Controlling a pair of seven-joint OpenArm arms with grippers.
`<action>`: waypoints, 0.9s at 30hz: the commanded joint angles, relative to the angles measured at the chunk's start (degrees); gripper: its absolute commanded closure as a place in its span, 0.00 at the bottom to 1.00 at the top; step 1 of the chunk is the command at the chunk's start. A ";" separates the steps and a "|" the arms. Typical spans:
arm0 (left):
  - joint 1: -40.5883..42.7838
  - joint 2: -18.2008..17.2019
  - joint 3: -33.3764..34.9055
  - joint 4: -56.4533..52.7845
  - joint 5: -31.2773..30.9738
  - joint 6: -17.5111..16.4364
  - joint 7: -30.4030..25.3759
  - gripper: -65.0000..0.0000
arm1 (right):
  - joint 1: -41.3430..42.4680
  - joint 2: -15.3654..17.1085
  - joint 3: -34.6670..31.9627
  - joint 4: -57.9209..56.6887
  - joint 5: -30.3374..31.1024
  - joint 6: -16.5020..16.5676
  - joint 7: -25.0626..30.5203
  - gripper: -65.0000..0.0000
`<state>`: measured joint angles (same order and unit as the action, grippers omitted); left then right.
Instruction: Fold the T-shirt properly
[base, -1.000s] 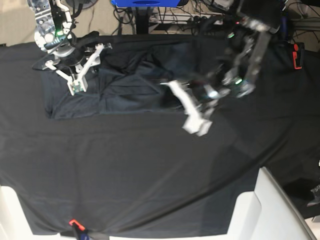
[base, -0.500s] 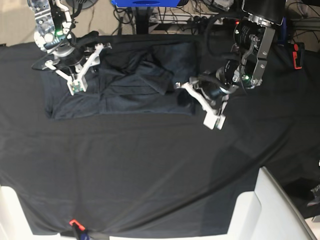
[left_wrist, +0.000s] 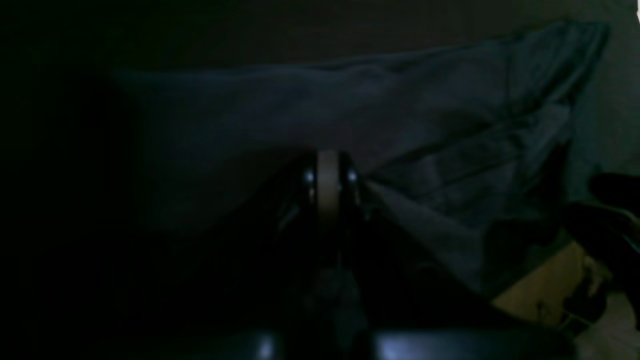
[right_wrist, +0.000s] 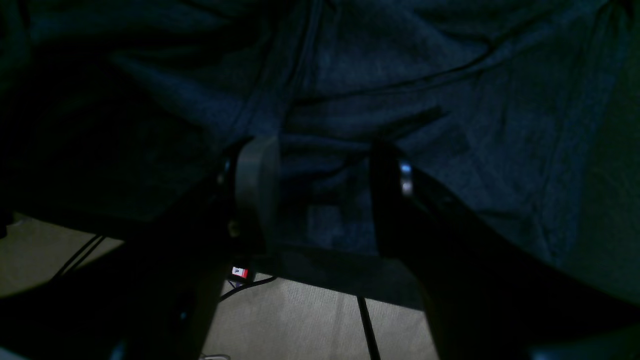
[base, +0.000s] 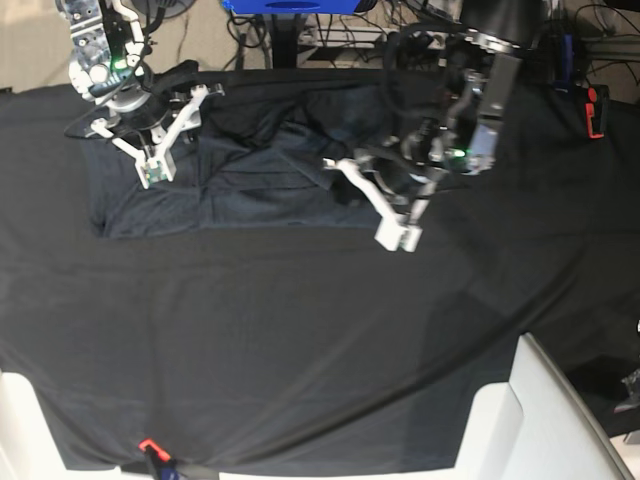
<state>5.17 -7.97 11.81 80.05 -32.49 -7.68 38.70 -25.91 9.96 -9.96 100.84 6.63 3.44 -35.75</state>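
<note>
A black cloth covers the surface; cables and a blue frame lie beyond its far edge.

Base view: the shirt lies crumpled toward eleven o'clock. The right gripper hangs over its left part, fingers spread. The left gripper hangs at the shirt's right edge.

Left wrist view: fingers pressed together, no fabric visibly between them.

Right wrist view: fingers apart above wrinkled shirt, nothing pinched.

Likely best: smooth the bunched layers flat, then pinch an edge cleanly through one layer before folding.
</note>
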 joint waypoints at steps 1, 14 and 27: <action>-1.52 0.10 1.33 -0.80 0.18 -0.36 -0.50 1.00 | 0.02 0.20 0.24 0.83 0.00 -0.15 0.98 0.58; -2.14 2.30 4.76 0.34 -0.08 -0.36 -0.50 1.00 | 0.02 0.20 0.33 0.83 0.00 -0.15 0.98 0.58; -2.22 2.30 14.16 1.93 -0.17 -0.36 -0.41 1.00 | 0.20 0.20 0.33 0.83 0.00 -0.15 0.98 0.58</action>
<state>3.66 -5.93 26.02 80.62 -31.73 -7.46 39.05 -25.76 9.93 -9.85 100.84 6.66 3.44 -35.73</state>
